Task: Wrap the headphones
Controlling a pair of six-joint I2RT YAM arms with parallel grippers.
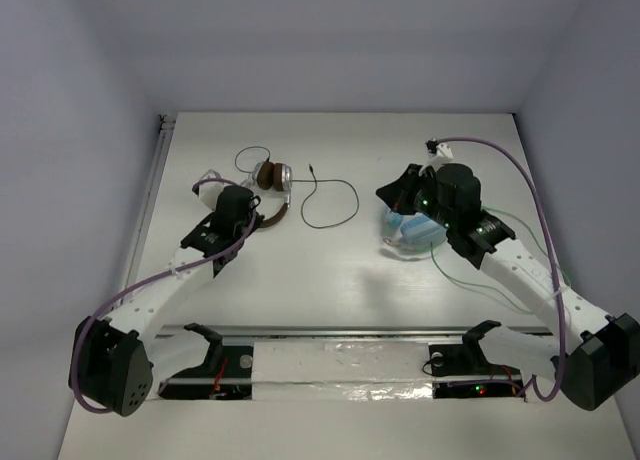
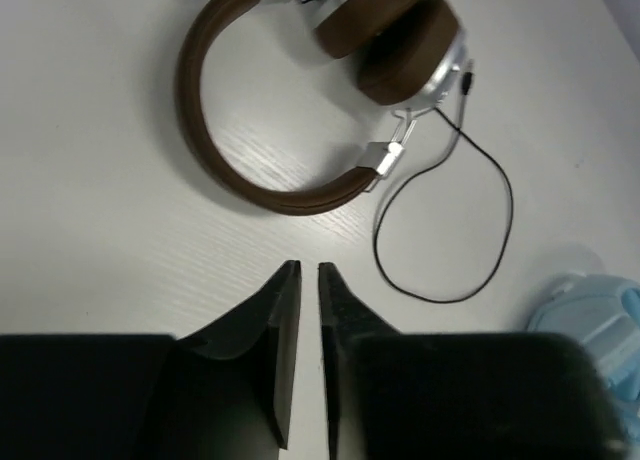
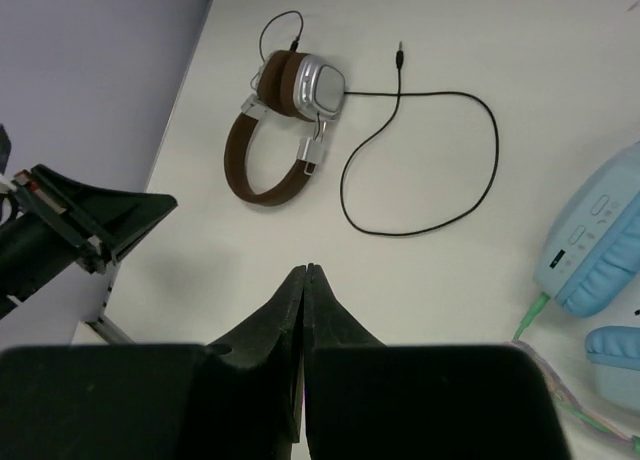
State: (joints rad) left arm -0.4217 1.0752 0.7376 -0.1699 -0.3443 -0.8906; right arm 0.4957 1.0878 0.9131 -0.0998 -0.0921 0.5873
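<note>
The left gripper [image 2: 308, 268], jaws nearly together on nothing, hovers just short of the headphones [image 2: 390, 35] on the table's far left; it should open wide and take the headband squarely, leaving the loose cable [image 2: 500, 210] free for winding. The right gripper [image 3: 304, 270], closed and empty, hangs beside the light blue headphones [image 3: 600, 230]

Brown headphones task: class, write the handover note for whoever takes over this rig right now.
Grippers: the left gripper is nearly shut and empty, just short of the headband. The right gripper is shut and empty, above the light blue headphones.
Things: the headphones lie flat on the table, far left. Their black cable sprawls loose to the right, with the plug free.
Done: nothing wrapped yet.
Left: gather the cable and wrap it, probably around the headphones.
</note>
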